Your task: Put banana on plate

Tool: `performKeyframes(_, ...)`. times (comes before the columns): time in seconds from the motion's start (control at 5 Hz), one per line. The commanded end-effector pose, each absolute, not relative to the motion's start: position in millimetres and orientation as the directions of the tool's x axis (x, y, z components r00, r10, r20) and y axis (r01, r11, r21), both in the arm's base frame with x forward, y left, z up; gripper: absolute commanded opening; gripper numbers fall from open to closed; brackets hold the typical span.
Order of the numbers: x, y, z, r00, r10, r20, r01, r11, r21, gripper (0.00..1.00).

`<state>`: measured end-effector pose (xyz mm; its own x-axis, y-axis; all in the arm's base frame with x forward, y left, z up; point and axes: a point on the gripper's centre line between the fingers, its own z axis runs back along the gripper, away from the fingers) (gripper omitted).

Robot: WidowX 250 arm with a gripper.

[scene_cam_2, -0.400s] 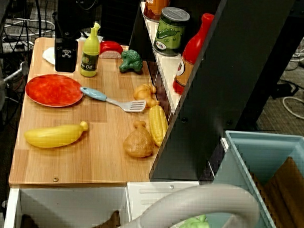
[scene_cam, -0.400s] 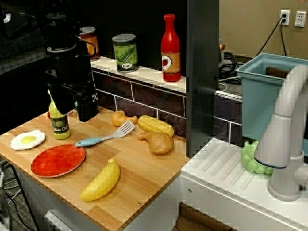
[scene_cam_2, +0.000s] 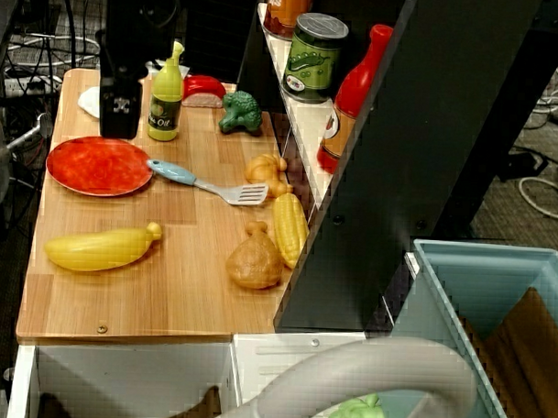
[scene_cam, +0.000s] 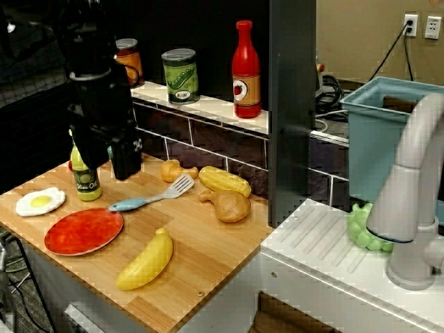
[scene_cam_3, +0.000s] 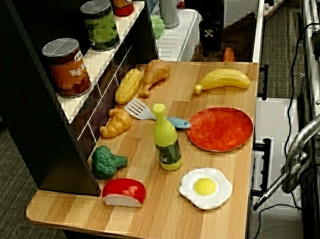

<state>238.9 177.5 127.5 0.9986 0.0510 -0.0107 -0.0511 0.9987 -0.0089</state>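
Claw (scene_cam: 114,163) is a black block hanging over the front part of the wooden counter (scene_cam: 208,257), fingers pointing down. Can't tell how far it's open: the jaws read as one dark mass in both the front and overhead views, and nothing is visibly in them. There's a small white mark on the claw body in the overhead view, not readable.

Well away from the claw: yellow-green bottle (scene_cam: 84,177), upright, dark label reading "Olive Oil" as far as I can make out. Fried egg (scene_cam: 40,201) sits far from the claw, toward the counter's left edge.

Plate (scene_cam: 84,231), red-orange, lies flat near the claw with nothing on it. Blue-handled spatula (scene_cam: 149,197) lies next to the plate's rim, its slotted head pointing away from the claw.

Banana (scene_cam: 146,261) is on the bare wood near the front edge, close to the plate but not touching it. Nearly under the claw.

Farther out: croissant-like pastry (scene_cam: 177,169), corn cob (scene_cam: 224,181) and chicken drumstick (scene_cam: 226,205) are clustered by the tiled back wall. Broccoli (scene_cam_2: 240,112) and a red-topped white piece (scene_cam_2: 203,90) sit behind the bottle.

Shelf above: an orange can (scene_cam_3: 66,68) whose label text is too blurred to read, a green can (scene_cam: 180,76) with a pea picture, and a red bottle (scene_cam: 246,69) with a tomato picture.
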Motion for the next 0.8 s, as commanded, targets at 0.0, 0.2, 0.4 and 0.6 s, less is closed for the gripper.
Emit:
performKeyframes(0.0,225,172,99,0.999,0.048,-0.024,-0.048,0.999,0.017,1.00)
performKeyframes(0.2,216,163,86,0.997,0.079,-0.014,-0.079,0.997,0.009,1.00)
performKeyframes(0.4,212,154,76,0.995,0.100,-0.012,-0.100,0.995,-0.010,1.00)
performKeyframes(0.6,211,147,71,0.992,0.126,-0.016,-0.127,0.991,-0.034,1.00)
